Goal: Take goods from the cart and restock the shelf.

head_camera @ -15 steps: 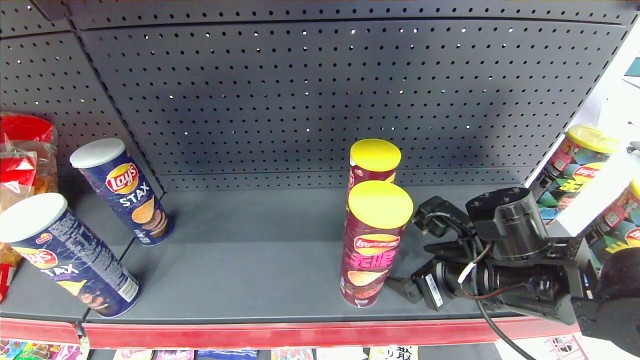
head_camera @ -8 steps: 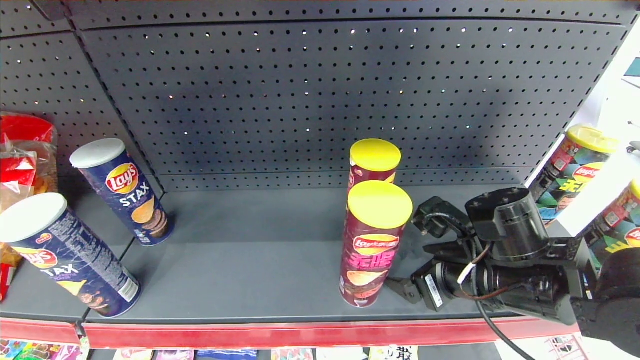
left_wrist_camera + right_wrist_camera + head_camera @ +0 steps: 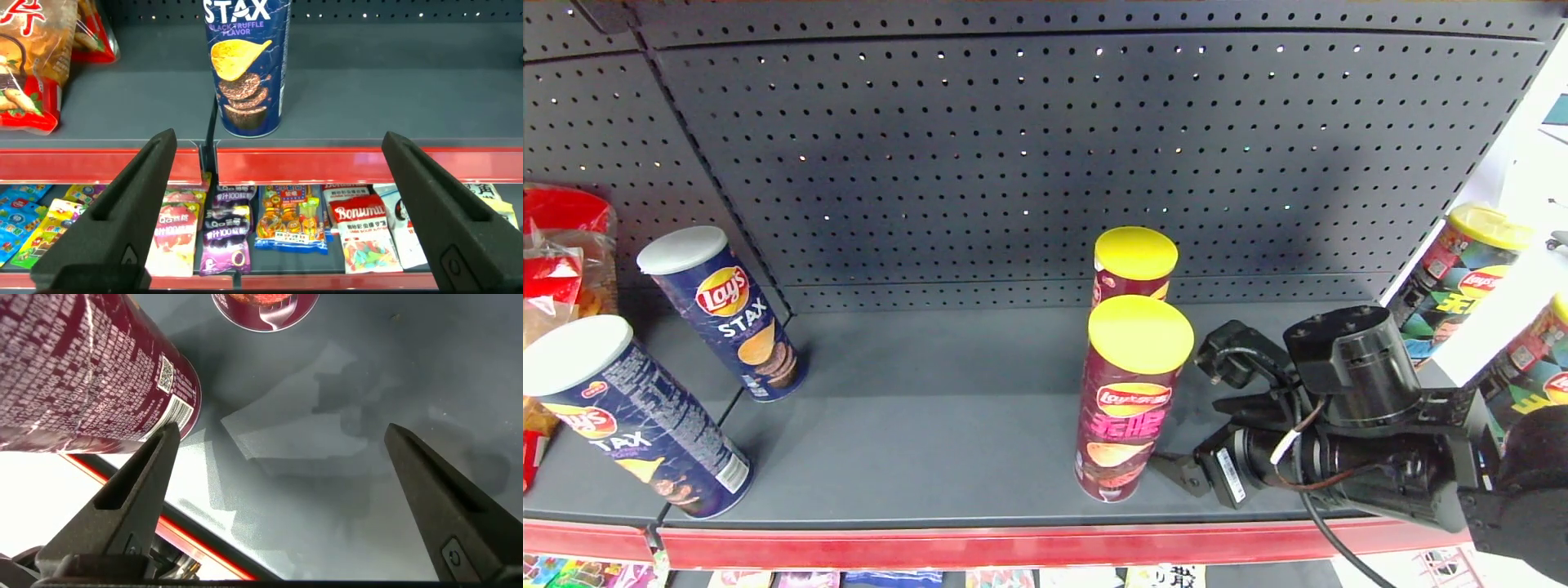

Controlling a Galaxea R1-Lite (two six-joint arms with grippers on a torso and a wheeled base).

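Observation:
Two maroon chip cans with yellow lids stand one behind the other on the grey shelf (image 3: pixel 947 416): a front can (image 3: pixel 1131 400) near the edge and a rear can (image 3: pixel 1134 265) by the pegboard. My right gripper (image 3: pixel 1180 445) lies low on the shelf just right of the front can. In the right wrist view it (image 3: pixel 279 433) is open, with the front can (image 3: pixel 90 376) outside one finger and bare shelf between the fingers. My left gripper (image 3: pixel 278 137) is open in front of the red shelf edge, facing a blue chip can (image 3: pixel 245 65).
Two blue chip cans (image 3: pixel 723 314) (image 3: pixel 633 416) stand at the shelf's left, with snack bags (image 3: pixel 556 253) beyond them. More cans (image 3: pixel 1474 245) fill the neighbouring bay on the right. A red price rail (image 3: pixel 1013 543) runs along the front edge. Candy packets (image 3: pixel 286 224) hang below.
The front maroon can has shifted a little to the left. The right arm has barely moved.

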